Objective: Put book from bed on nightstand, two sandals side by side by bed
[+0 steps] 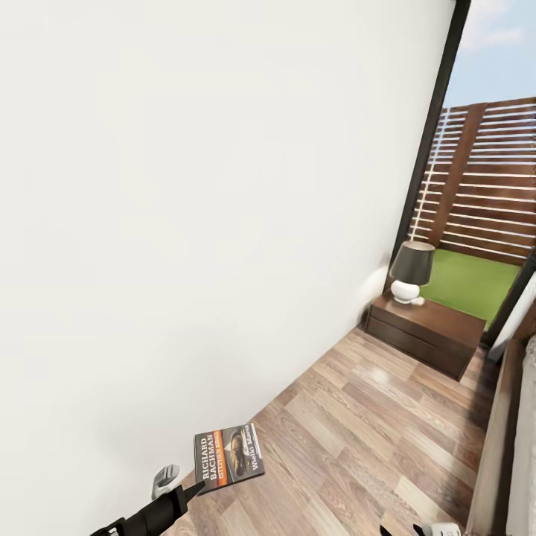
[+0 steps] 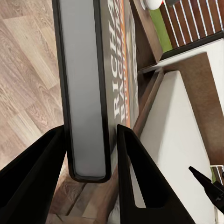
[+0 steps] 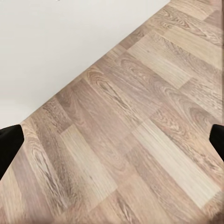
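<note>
My left gripper (image 1: 195, 489) is shut on the book (image 1: 228, 456), which I hold low over the wood floor close to the white wall. The orange-striped cover with white lettering faces up. In the left wrist view the book (image 2: 86, 93) stands edge-on between the two black fingers (image 2: 133, 172). The dark brown nightstand (image 1: 428, 327) stands at the far right by the window. The bed (image 1: 499, 439) runs along the right edge, and its off-white mattress (image 2: 175, 135) shows past the book. My right gripper (image 3: 113, 140) is open over bare floor. The two sandals are out of view.
A lamp (image 1: 411, 272) with a dark shade and white base sits on the nightstand. The white wall (image 1: 186, 223) takes up the left side. A dark-framed window (image 1: 439, 119) shows a fence and lawn. Wood-plank floor (image 1: 357, 432) stretches between the wall and the bed.
</note>
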